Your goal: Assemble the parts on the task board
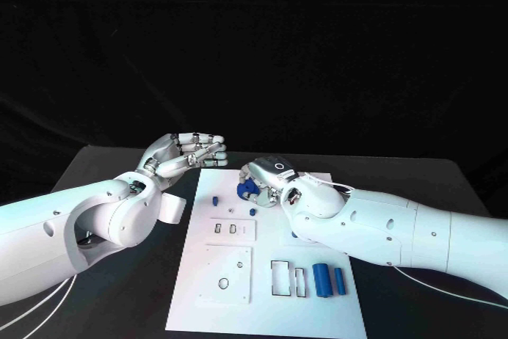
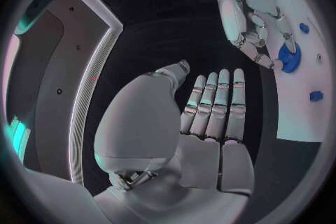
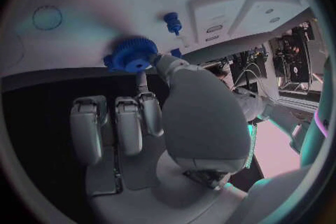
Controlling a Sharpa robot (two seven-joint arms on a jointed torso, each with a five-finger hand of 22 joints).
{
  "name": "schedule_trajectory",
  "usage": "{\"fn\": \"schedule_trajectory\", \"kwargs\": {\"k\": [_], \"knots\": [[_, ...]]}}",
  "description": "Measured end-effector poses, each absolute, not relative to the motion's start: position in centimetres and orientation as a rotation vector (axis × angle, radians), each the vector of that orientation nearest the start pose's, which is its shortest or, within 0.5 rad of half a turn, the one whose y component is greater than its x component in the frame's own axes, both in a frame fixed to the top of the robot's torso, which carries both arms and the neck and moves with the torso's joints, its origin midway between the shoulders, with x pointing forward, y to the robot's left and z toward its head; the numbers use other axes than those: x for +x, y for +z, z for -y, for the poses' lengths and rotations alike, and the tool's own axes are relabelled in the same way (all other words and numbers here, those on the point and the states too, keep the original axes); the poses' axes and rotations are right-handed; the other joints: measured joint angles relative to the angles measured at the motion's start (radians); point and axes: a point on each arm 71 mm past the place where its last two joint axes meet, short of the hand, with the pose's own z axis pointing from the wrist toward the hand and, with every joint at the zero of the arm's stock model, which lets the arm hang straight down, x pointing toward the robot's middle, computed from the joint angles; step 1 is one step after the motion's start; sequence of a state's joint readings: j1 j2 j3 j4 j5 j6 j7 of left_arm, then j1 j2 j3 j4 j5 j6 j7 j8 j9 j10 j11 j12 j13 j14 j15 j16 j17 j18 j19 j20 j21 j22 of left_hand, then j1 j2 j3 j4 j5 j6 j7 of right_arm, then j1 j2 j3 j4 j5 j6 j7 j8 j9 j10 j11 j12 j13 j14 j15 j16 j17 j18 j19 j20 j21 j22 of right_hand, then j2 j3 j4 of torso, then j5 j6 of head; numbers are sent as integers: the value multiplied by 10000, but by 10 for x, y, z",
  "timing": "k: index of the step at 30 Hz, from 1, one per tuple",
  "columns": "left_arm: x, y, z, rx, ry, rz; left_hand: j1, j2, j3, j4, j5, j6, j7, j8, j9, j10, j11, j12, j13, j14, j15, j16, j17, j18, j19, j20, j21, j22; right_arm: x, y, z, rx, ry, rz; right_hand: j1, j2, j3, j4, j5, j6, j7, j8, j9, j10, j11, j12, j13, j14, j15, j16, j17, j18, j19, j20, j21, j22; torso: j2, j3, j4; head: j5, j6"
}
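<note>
the task board [image 1: 270,295], a white plate, lies in the middle of the black table [image 1: 117,170], running from its near edge toward the far side. at the board's far end the right hand [image 1: 270,179] is bent down over a blue gear [image 1: 248,188]; in the right wrist view the gear [image 3: 131,55] sits against the board's white face, with the thumb and a fingertip [image 3: 142,79] touching its toothed rim while the other fingers are curled in beside them. whether the gear is truly gripped or only touched i cannot tell for sure, but thumb and finger close on it from both sides. just nearer than the gear stand two small blue pegs [image 1: 216,201] on the board, one left of the other. at the near right of the board lie two blue cylinders [image 1: 329,280] side by side, next to a rectangular cut-out [image 1: 288,277]. the left hand [image 1: 189,152] hangs above the table just left of the board's far corner, holding nothing; in the left wrist view its fingers [image 2: 215,102] lie straight and close together, thumb apart.
</note>
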State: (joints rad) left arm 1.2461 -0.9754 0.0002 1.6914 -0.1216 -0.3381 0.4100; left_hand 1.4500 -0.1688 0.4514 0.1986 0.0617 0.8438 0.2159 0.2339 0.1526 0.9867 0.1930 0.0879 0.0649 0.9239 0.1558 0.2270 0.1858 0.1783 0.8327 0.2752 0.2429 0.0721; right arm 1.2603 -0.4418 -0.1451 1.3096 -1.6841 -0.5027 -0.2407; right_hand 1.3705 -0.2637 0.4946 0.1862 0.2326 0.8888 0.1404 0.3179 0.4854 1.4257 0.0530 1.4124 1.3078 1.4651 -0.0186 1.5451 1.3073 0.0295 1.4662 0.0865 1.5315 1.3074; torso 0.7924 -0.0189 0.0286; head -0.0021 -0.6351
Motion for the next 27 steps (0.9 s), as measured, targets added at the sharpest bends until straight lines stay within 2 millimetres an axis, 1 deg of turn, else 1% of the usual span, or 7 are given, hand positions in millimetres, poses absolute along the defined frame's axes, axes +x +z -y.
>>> {"fn": "schedule_trajectory", "kwargs": {"k": [2, 4, 6, 17, 21, 23, 27], "knots": [[467, -125, -223, -9157, -15831, -13559, 0, 0, 0, 0, 0, 0, 0, 0, 0, 0, 0, 0, 0, 0, 0, 0, 0, -1, 0, 0, 0, 0, 503, -181, 55, -3645, 6252, -14168, -144, -145, 0, 0, 0, -361, 138, -342, -118, -39, 136, -57, 0, 8, 145, 0, 0, 1, -4, 119, -56, 0, 1, 0, 0, -1, 2], [467, -125, -223, -9158, -15830, -13564, 0, 0, 0, 0, 0, 0, 0, 0, 0, 0, 0, 0, 0, 0, 0, 0, -1, -1, 0, 0, 0, 0, 503, -182, 55, -3642, 6253, -14171, -283, -215, -78, -28, 0, -476, 222, -537, -166, -90, 187, -57, 0, 14, 150, 0, 0, 0, 2, 142, -57, 0, 1, -1, 0, -1, 2], [467, -125, -223, -9159, -15831, -13567, 0, 0, -1, 0, 0, 0, 0, 0, 1, 0, 0, 0, 0, 0, 0, 0, -1, 0, 0, 0, 0, 0, 503, -182, 54, -3640, 6264, -14174, -380, -226, -288, 4, 0, -477, 222, -650, -173, -90, 187, -85, -1, 0, 207, 0, 0, 1, 1, 211, -57, 0, 2, -2, 0, -1, 2], [467, -125, -224, -9171, -15814, -13576, 0, 0, -1, 0, 0, 0, 0, 0, 1, 0, 0, 0, 0, 0, 0, 0, -2, 0, 0, 0, 0, -9, 499, -182, 69, -3449, 6275, -14278, -712, -13, -930, 263, 0, -462, 209, -803, -156, -127, 223, -98, -2, 15, 222, 0, -1, 2, 1, 210, -57, -1, 2, -3, -2, 20, -12], [467, -125, -226, -9183, -15780, -13566, 0, 0, -1, 0, 0, 0, 0, 0, 1, 0, 0, 0, 0, 0, 0, 0, -2, 0, 0, 0, 0, -8, 493, -179, 86, -3108, 6462, -14329, -782, 58, -1013, 346, -1, -357, 178, -803, -132, -92, 257, -98, -2, 15, 222, -1, 0, 2, 0, 210, -57, -2, -5, 9, -12, 46, -12], [467, -125, -228, -9197, -15742, -13551, 0, 0, -1, 0, 0, 0, 0, 0, 1, 0, 0, 0, 0, 0, 0, 0, -2, 0, 0, 0, 0, -8, 490, -175, 100, -2777, 6598, -14356, -782, 58, -1013, 346, -1, -322, 213, -803, -124, -92, 257, -98, -2, 15, 222, -1, 0, 2, 0, 210, -124, -2, -15, 14, -32, 56, -18], [468, -125, -231, -9223, -15666, -13522, 0, 0, -1, 0, 0, 0, 0, 0, 2, 0, 0, 0, 0, 0, 0, 0, -2, 0, 0, 0, 0, -8, 488, -161, 137, -1868, 6939, -14419, -572, 258, -886, 219, -1, -291, 183, -949, -123, -189, 227, -225, -3, 15, 222, -19, -1, 2, 0, 210, -333, 7, -57, 36, -108, 68, -9]]}}
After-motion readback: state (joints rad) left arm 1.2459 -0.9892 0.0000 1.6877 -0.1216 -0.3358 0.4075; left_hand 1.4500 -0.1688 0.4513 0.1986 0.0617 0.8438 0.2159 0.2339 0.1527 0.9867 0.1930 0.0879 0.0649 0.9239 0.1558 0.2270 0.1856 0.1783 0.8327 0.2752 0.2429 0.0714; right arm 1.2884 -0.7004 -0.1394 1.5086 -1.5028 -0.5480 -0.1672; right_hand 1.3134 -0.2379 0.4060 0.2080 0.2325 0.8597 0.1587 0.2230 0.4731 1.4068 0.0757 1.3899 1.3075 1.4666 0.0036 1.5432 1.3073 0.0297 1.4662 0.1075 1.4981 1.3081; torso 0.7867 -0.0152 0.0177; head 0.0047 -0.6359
